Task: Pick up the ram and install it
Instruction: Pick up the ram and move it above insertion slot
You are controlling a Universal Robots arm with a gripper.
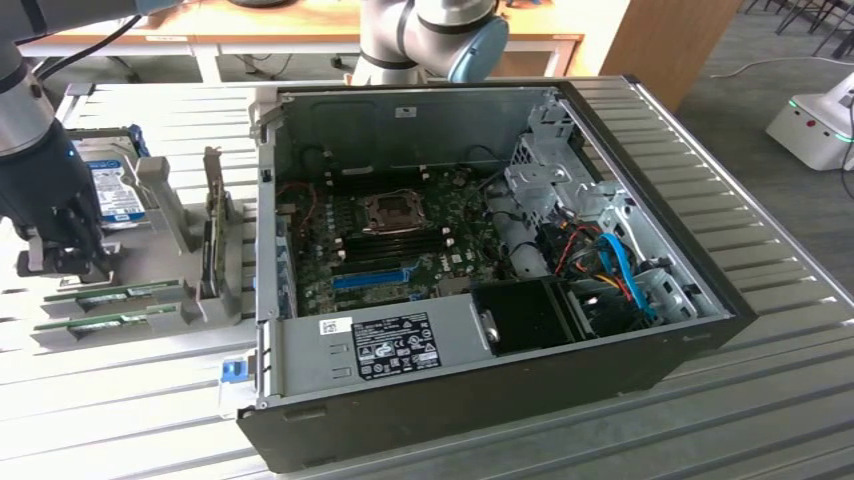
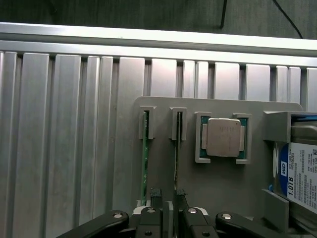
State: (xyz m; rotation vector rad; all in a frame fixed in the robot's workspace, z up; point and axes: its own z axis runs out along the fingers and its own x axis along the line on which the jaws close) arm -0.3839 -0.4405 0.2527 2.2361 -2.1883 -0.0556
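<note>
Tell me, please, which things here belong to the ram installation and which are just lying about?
Job: gripper, ram sticks in their holder, open computer case, motherboard.
Lying about: processor chip, hard drive, expansion card.

On the hard drive, the blue label reads "WD" and "1.0TB" — the finer lines beside them I cannot make out. The white sticker on the computer case carries print too small for me to read.

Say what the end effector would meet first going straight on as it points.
Probably the ram next to the processor, standing on edge in the grey holder; depth is unclear.
</note>
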